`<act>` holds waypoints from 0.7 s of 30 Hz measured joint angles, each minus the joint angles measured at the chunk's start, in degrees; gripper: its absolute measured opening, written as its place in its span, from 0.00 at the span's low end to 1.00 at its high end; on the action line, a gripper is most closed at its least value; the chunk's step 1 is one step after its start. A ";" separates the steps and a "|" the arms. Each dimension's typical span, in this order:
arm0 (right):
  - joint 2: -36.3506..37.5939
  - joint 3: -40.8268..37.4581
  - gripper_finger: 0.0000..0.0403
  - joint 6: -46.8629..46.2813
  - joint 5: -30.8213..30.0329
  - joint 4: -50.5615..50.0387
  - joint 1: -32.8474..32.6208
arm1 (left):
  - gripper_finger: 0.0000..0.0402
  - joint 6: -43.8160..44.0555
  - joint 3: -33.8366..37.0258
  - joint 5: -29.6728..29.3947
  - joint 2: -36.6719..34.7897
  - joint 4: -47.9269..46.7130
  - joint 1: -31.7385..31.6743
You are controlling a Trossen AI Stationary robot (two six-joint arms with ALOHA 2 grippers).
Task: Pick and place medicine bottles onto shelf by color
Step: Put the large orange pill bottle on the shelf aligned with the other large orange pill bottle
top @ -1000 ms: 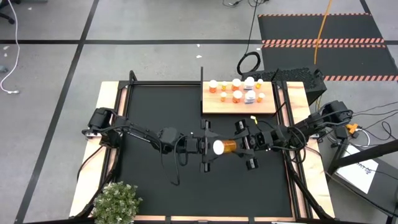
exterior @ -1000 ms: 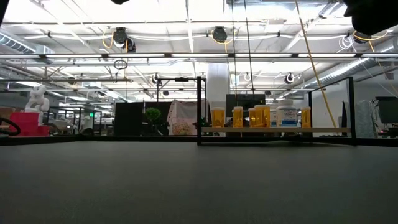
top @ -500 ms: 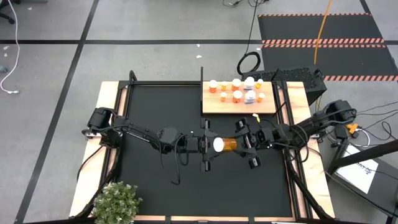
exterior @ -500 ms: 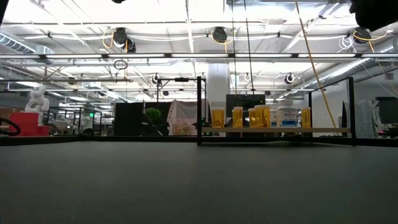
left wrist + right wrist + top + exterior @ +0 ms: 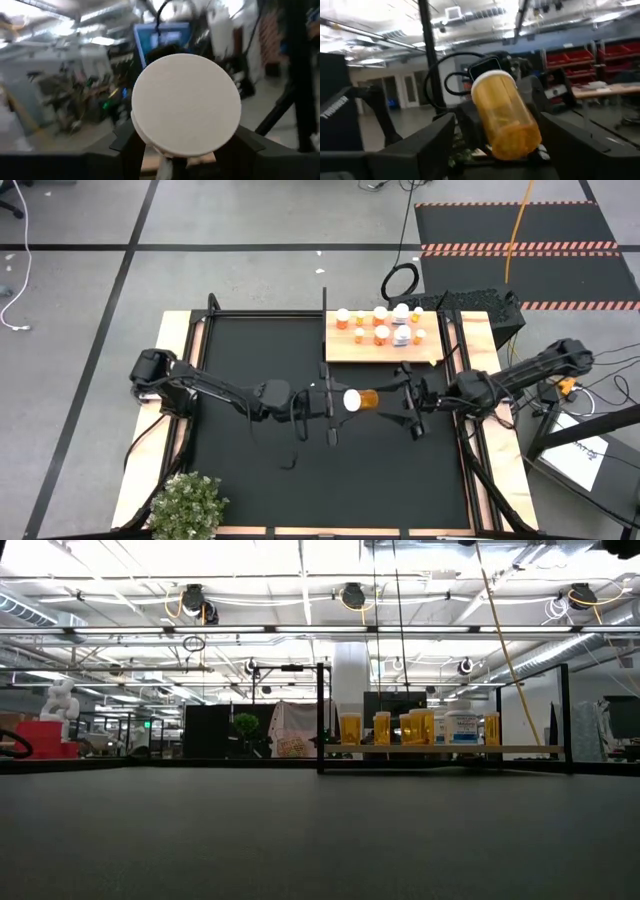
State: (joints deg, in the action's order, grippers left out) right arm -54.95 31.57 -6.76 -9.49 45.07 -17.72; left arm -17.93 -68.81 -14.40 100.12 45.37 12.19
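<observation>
An orange medicine bottle [image 5: 364, 398] with a white cap is held level in the air over the middle of the black mat, with my left gripper [image 5: 343, 401] shut on its cap end. My right gripper [image 5: 408, 402] stands open just to the right of the bottle. Its fingers flank the bottle's orange base [image 5: 512, 132] without touching it. The shelf [image 5: 350, 350], a light-wood board at the far right, carries several bottles standing on their bases, most of them orange and two white [image 5: 401, 313]. The low view shows the shelf [image 5: 440, 748] but neither gripper. My left gripper pinches the bottle at its white cap [image 5: 187, 110], one finger [image 5: 127, 145] on each side of the cap's rim. The fingers come level from the table's left, along the bottle. The bottle lies on its side, lifted clear, its orange body pointing toward the right gripper.
A potted plant [image 5: 187, 505] sits at the near left corner. A thin black post [image 5: 325, 305] stands at the shelf's left end. The black mat [image 5: 250, 470] has free room to the left of and nearer than the grippers.
My right gripper has let go of the bottle's orange body and drawn back toward the table's right edge, tipping upward. My left gripper keeps the bottle and has tipped up a little, and the bottle now shows slightly nearer the far edge.
</observation>
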 joint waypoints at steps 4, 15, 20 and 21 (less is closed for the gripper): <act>4.15 0.09 0.72 -0.07 -3.69 -8.56 -0.04 | 0.49 0.30 -0.06 -1.19 -2.95 -5.66 -0.40; 3.33 2.09 0.72 6.76 -13.17 -21.31 -0.02 | 0.49 3.31 0.00 -6.71 -8.95 -40.75 -3.62; -5.35 9.20 0.72 8.43 -16.07 -30.41 0.36 | 0.49 10.59 -0.02 -0.18 -8.15 -52.62 -6.83; -7.35 10.53 0.72 9.08 -16.05 -31.63 0.59 | 0.49 12.03 -0.02 2.19 -7.85 -54.21 -7.26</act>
State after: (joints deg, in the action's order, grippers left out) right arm -62.30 42.11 2.32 -25.54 13.45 -17.12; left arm -5.90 -68.84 -12.21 92.27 -8.85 4.93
